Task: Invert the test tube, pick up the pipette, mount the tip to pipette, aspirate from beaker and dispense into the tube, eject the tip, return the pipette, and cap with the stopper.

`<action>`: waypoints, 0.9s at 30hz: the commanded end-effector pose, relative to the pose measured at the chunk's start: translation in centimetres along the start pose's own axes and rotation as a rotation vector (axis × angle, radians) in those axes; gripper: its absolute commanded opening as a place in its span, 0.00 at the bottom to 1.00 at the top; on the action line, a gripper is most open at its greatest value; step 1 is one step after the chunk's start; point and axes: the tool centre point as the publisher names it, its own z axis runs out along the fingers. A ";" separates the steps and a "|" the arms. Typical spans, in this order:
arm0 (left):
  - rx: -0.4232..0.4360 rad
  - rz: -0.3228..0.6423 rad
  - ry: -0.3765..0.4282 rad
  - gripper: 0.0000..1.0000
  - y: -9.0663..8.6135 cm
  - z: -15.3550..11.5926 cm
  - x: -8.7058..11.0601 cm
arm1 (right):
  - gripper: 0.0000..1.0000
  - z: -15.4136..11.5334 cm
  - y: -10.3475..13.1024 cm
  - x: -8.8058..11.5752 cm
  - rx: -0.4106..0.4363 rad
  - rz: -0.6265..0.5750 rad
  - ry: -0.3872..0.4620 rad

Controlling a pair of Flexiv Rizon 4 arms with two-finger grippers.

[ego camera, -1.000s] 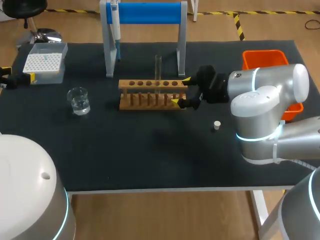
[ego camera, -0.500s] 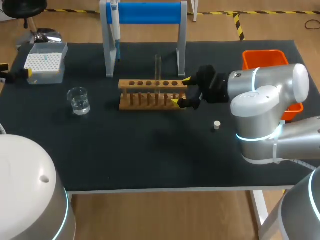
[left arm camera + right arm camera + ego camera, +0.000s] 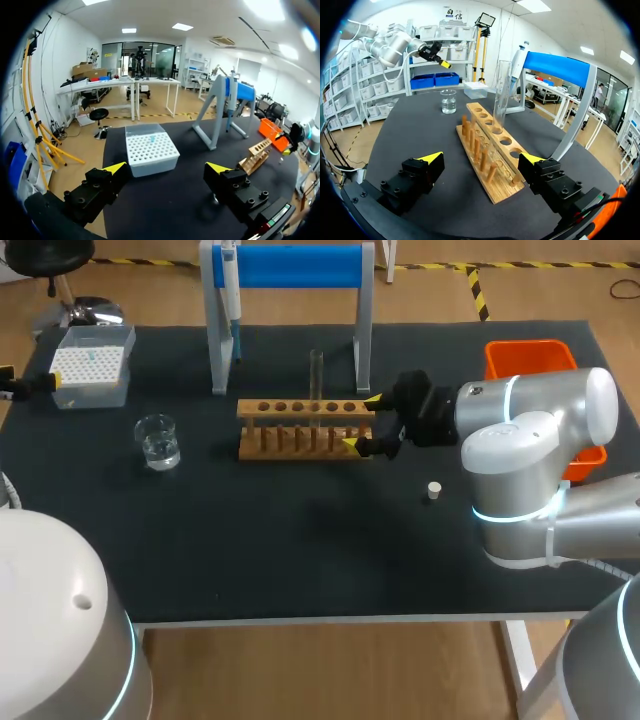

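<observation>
A clear test tube (image 3: 316,380) stands upright in the wooden rack (image 3: 300,426). My right gripper (image 3: 361,421) is open at the rack's right end. In the right wrist view, the rack (image 3: 487,150) lies between and ahead of the right gripper's (image 3: 482,159) fingers, untouched, with the tube (image 3: 502,95) farther along. The pipette (image 3: 232,290) hangs on the blue-barred stand (image 3: 290,265). My left gripper (image 3: 30,381) is open at the table's left edge beside the tip box (image 3: 90,365). The box (image 3: 150,152) sits ahead of the left gripper (image 3: 167,170). A beaker (image 3: 158,440) holds clear liquid. The white stopper (image 3: 433,490) lies on the mat.
An orange bin (image 3: 530,358) sits at the table's right side behind my right arm. The black mat is bare in front of the rack and the beaker. The stand's legs (image 3: 218,350) rise just behind the rack.
My left gripper has drifted slightly toward the far side along the table's left edge, beside the tip box. The right arm has not moved.
</observation>
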 end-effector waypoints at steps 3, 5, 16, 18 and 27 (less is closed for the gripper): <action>-0.002 0.001 -0.017 1.00 0.0 1.0 -0.3 | 1.00 0.0 -0.1 0.0 -0.001 0.000 0.001; -0.007 0.008 -0.025 1.00 -0.1 1.3 -0.3 | 1.00 0.0 -0.1 0.0 -0.001 0.000 0.001; -0.016 0.014 -0.039 1.00 -0.7 3.3 -0.3 | 1.00 0.0 -0.1 0.0 -0.001 0.000 0.001; -0.016 0.014 -0.040 1.00 -0.9 3.6 -0.4 | 1.00 0.0 -0.1 0.0 -0.001 0.000 0.001; -0.019 0.029 -0.048 1.00 -1.6 4.8 -0.3 | 1.00 0.0 -0.1 0.0 -0.001 0.000 0.001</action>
